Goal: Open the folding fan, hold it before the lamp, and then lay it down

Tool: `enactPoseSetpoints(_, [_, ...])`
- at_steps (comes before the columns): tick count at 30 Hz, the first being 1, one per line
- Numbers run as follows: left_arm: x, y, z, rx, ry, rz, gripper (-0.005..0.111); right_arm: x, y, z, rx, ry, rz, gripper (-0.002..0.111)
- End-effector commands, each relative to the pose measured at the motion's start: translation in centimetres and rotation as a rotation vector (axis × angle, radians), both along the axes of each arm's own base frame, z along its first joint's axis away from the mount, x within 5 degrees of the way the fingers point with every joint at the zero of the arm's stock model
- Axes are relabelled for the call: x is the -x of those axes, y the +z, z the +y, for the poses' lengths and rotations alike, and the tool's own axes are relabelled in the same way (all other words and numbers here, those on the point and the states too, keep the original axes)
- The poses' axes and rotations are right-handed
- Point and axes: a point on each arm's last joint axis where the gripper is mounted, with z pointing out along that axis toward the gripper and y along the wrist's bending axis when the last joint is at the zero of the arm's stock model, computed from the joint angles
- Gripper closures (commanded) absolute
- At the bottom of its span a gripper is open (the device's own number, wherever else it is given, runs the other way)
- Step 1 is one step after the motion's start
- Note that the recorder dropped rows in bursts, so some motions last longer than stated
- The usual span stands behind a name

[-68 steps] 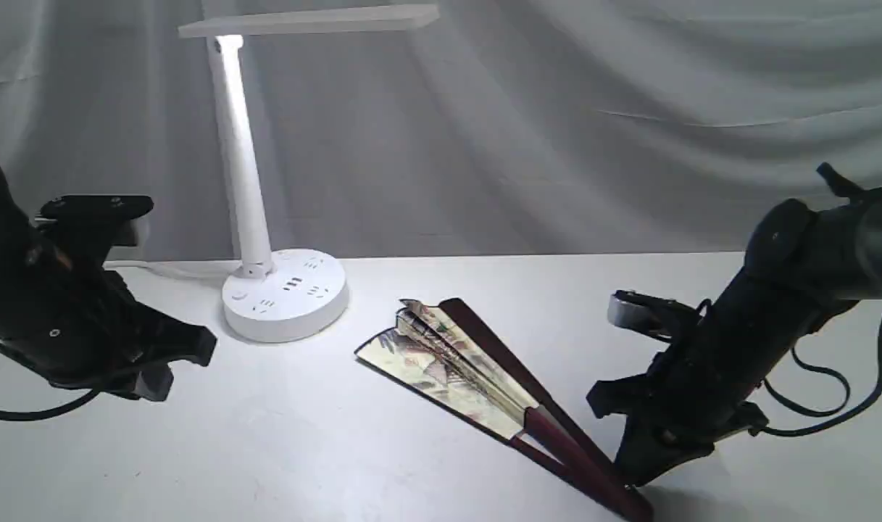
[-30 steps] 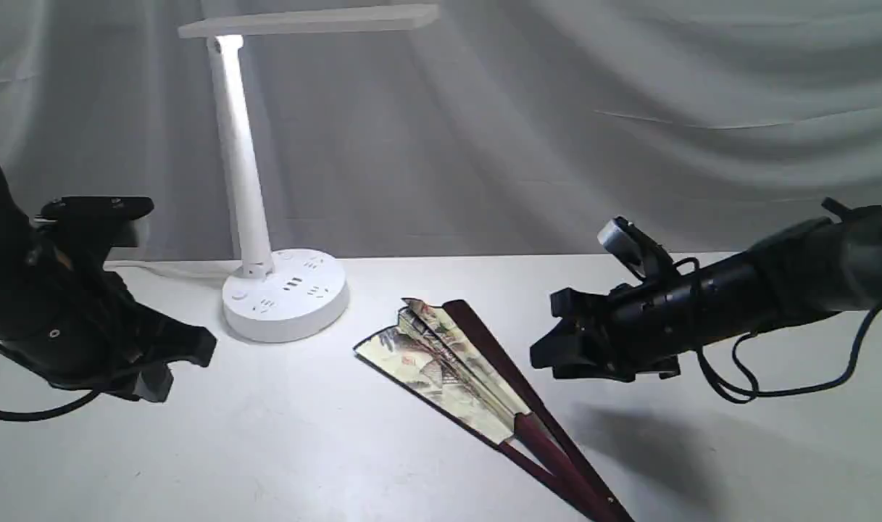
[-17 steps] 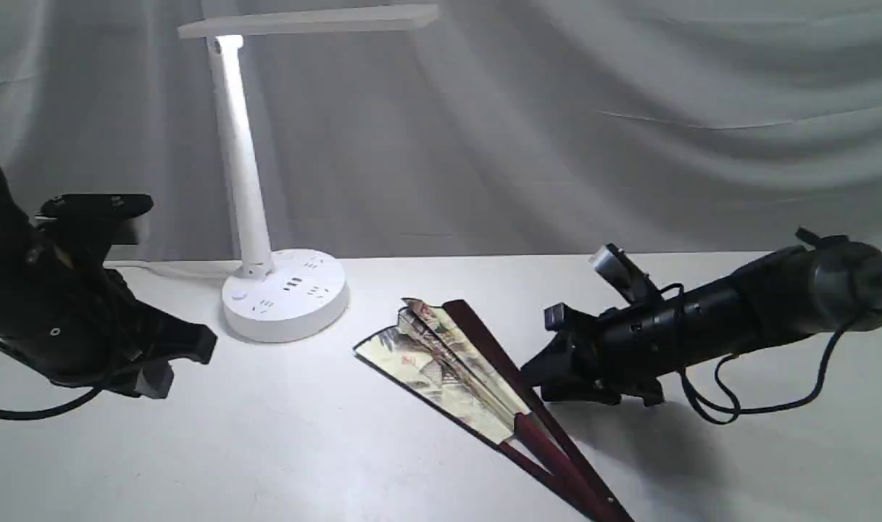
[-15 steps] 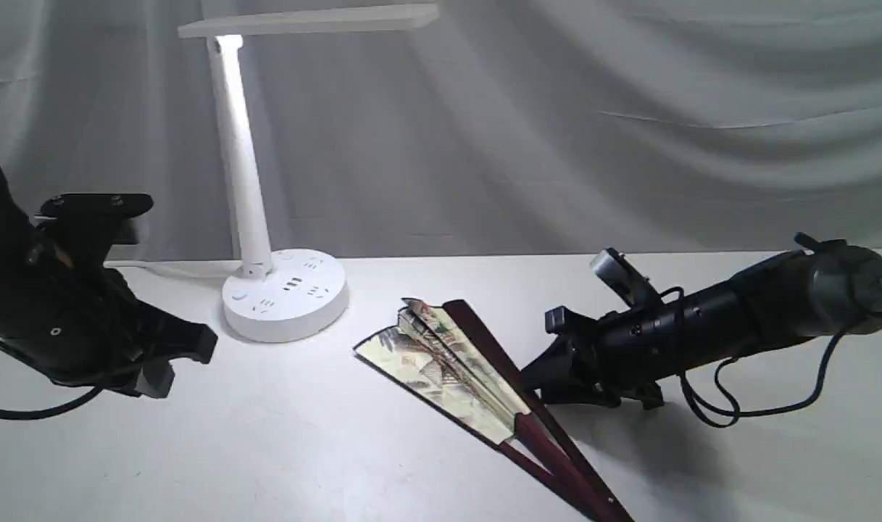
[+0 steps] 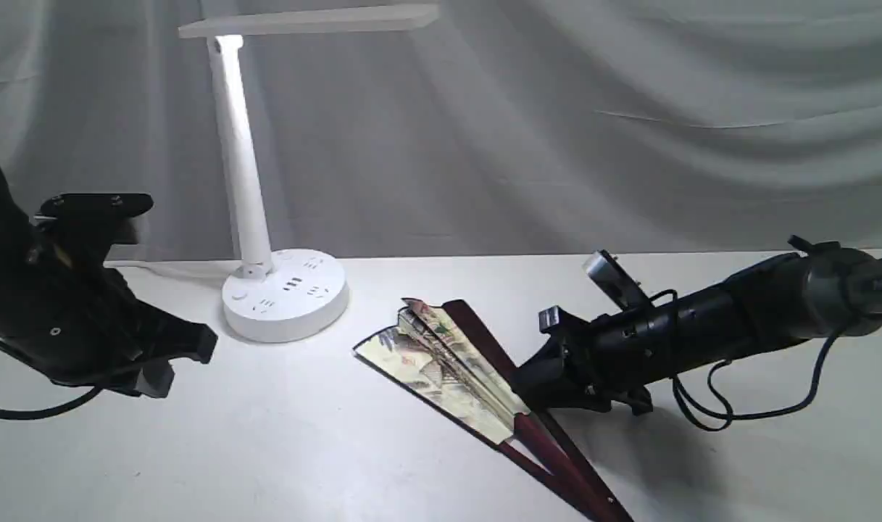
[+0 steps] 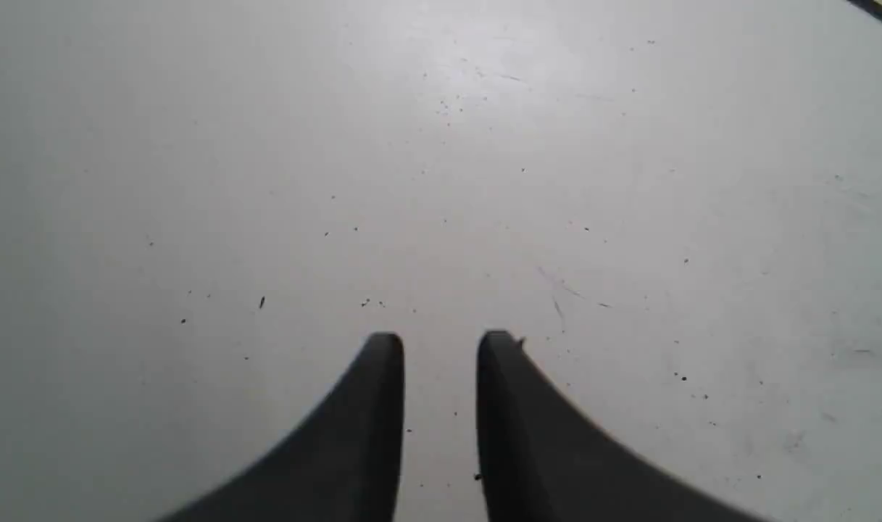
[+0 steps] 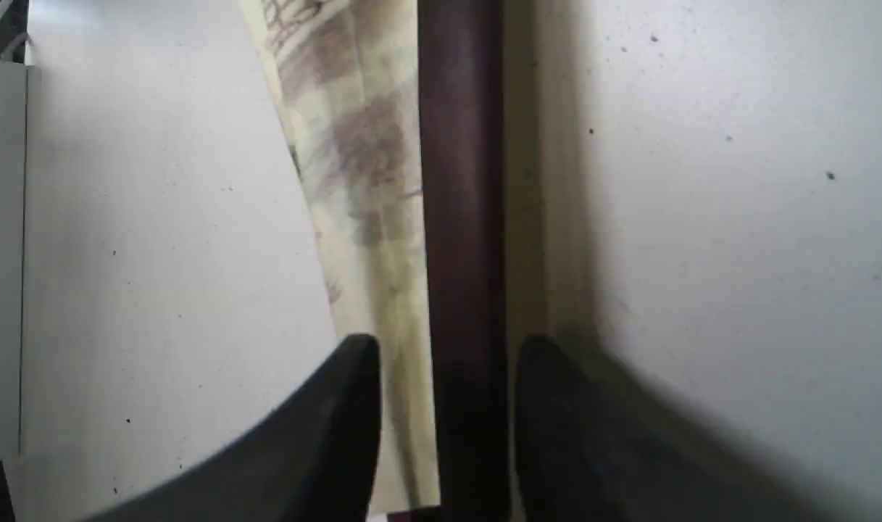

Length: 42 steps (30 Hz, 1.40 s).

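The folding fan (image 5: 448,362) lies partly spread on the white table (image 5: 303,449), cream painted leaf toward the lamp and maroon ribs running to the front right. My right gripper (image 5: 522,380) is low at the fan's right side. In the right wrist view this gripper (image 7: 448,348) is open, its fingertips (image 7: 361,362) straddling the outer maroon rib (image 7: 459,181) and the edge of the leaf (image 7: 354,145). The left gripper (image 5: 183,359) hovers over bare table at the left. Its fingers (image 6: 386,355) stand slightly apart with nothing between them. The white lamp (image 5: 285,293) stands lit at the back left.
A grey cloth backdrop (image 5: 593,123) hangs behind the table. The lamp's cable (image 5: 165,270) runs along the back left edge. A black cable (image 5: 738,415) loops down from my right arm onto the table.
My right gripper left the fan's pivot end, swung up and left, then came down onto the outer rib near the leaf. The fan shifted slightly. The left arm stayed still.
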Motion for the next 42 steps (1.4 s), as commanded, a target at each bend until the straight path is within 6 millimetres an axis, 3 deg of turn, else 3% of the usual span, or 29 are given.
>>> enactPoseSetpoints(1, [-0.2,0.3,-0.3,0.012,0.0,-0.022,0.089,0.0,0.2,0.9,-0.011,0.019,-0.004,0.076])
enactPoseSetpoints(11, [-0.1,0.3,-0.3,0.012,0.0,-0.018,0.089,0.0,0.2,1.2,-0.006,0.022,-0.006,0.079])
enactPoseSetpoints(19, [-0.1,0.3,-0.3,0.012,0.0,-0.018,0.089,0.0,0.2,1.3,-0.01,0.026,-0.004,0.107])
enactPoseSetpoints(25, [-0.1,0.3,-0.3,0.012,0.0,-0.018,0.089,0.0,0.9,0.8,-0.116,0.012,0.012,0.108])
enactPoseSetpoints(36, [-0.1,0.3,-0.3,0.012,-0.002,-0.018,0.089,0.0,2.7,-2.5,-0.338,-0.04,-0.011,0.108])
enactPoseSetpoints(42, [-0.1,0.3,-0.3,0.01,-0.008,-0.019,0.089,-0.3,3.0,-3.5,-0.366,-0.084,-0.038,0.108])
